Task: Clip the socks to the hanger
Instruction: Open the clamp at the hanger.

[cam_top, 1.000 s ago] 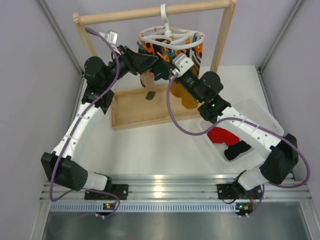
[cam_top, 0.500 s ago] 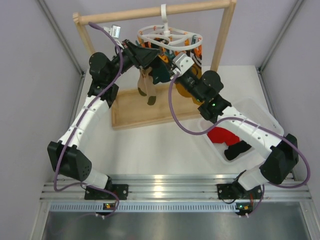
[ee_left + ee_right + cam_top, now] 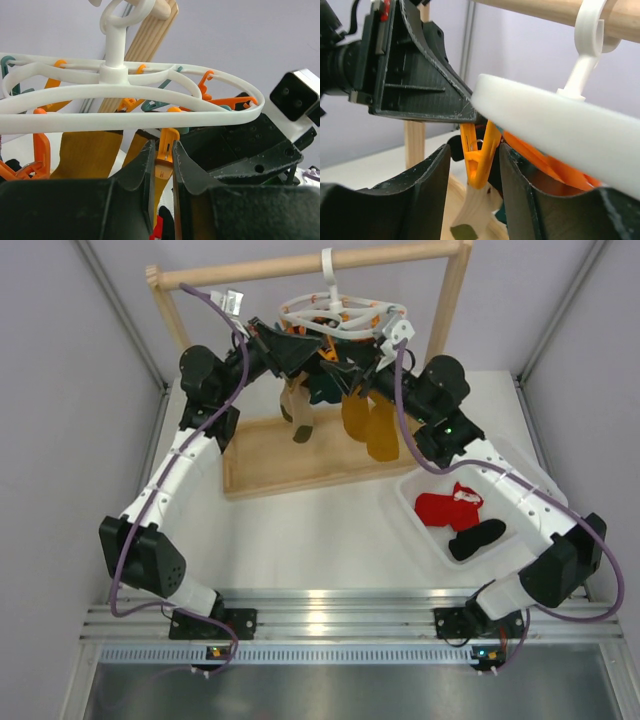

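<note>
Left gripper (image 3: 163, 146): drawn in tight on one orange clip (image 3: 166, 136) under the hanger's rim. Both fingers appear to touch it, and it carries no sock.
Right gripper (image 3: 475, 150): jaws apart and empty. They flank an orange clip without touching it, right up against the left gripper's fingertip.
Hanger (image 3: 340, 312): a white ring hanger hooked over the top bar of the wooden rack (image 3: 300, 264), at the middle of the bench's far edge.
Already hanging: two mustard socks (image 3: 372, 428), a beige sock and a dark green sock (image 3: 300, 412).
Socks still to clip: a red sock (image 3: 445, 508) and a black sock (image 3: 476, 538) lie in the white bin (image 3: 505, 502) by the right edge. They are well apart from the hanger.
Risk, no sock: squeezing a clip open now achieves nothing, because neither gripper has brought a sock up to it.
Risk, swing: the hanger hangs free from a single hook. A sideways pull on the pinched clip would likely tilt or spin the ring and drag the clip out of reach.
Risk, unhooking: an upward push under the ring could lift the hook off the bar.
Risk, collision: both grippers crowd the same spot, so a small move by either could knock the other or strip the clip from its loop.
Risk, hung socks: the arms could brush the mustard pair and pull it loose.
</note>
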